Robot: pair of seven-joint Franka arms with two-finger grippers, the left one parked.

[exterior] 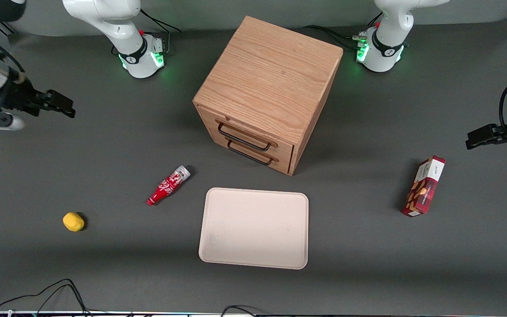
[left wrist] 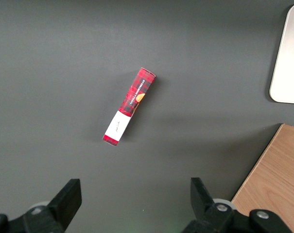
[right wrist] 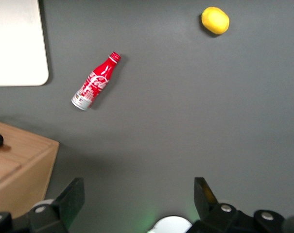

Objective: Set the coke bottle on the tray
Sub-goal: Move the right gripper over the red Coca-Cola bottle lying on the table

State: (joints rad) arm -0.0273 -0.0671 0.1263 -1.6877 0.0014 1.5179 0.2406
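From the front, the coke bottle (exterior: 168,185) lies on its side on the desk (exterior: 104,167), just beside the tray (exterior: 253,257), silver base end pointing toward the wooden cabinet (exterior: 267,90). The gripper (exterior: 55,105) hovers well apart at the working arm's end, farther from the camera.

At the right wrist, the fingers (right wrist: 74,199) stand open and empty; the bottle lies slantwise to them, apart from the lemon (right wrist: 215,20).

The front view looks steeply down on the whole table; both wrist views face straight down from high up, the right wrist's sharing the coke bottle (right wrist: 94,81) with it
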